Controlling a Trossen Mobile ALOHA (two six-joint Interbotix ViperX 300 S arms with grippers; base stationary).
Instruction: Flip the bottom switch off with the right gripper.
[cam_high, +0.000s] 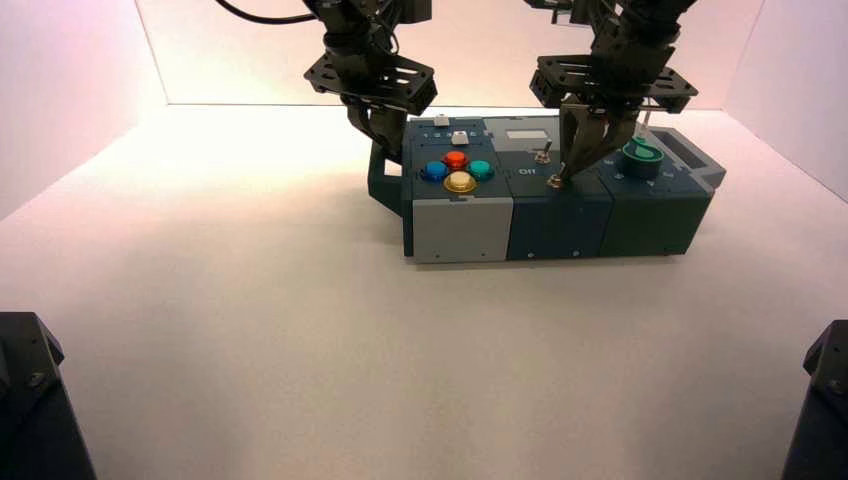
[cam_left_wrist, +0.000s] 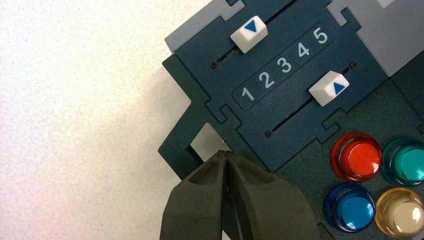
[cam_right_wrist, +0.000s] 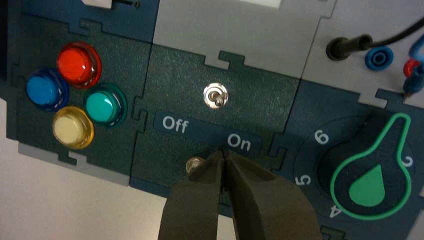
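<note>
The bottom switch (cam_right_wrist: 194, 164) is a small silvery toggle just below the white "Off" and "On" lettering (cam_right_wrist: 206, 132). It also shows in the high view (cam_high: 552, 181). My right gripper (cam_right_wrist: 223, 153) is shut and empty. Its tips sit right beside the switch on the "On" side, and one finger (cam_right_wrist: 192, 200) hides most of the nut. The twin toggle (cam_right_wrist: 215, 96) stands above the lettering. In the high view my right gripper (cam_high: 566, 172) points down onto the box's middle block. My left gripper (cam_left_wrist: 225, 154) is shut and hovers at the box's left end (cam_high: 390, 145).
Red (cam_right_wrist: 78, 62), blue (cam_right_wrist: 46, 89), green (cam_right_wrist: 103, 104) and yellow (cam_right_wrist: 73, 127) buttons lie left of the switches. A green-rimmed knob (cam_right_wrist: 372, 167) is on the right, with plugs and wires (cam_right_wrist: 350, 47) beyond. Two white sliders (cam_left_wrist: 248, 33) (cam_left_wrist: 330, 87) flank numerals 1 to 5.
</note>
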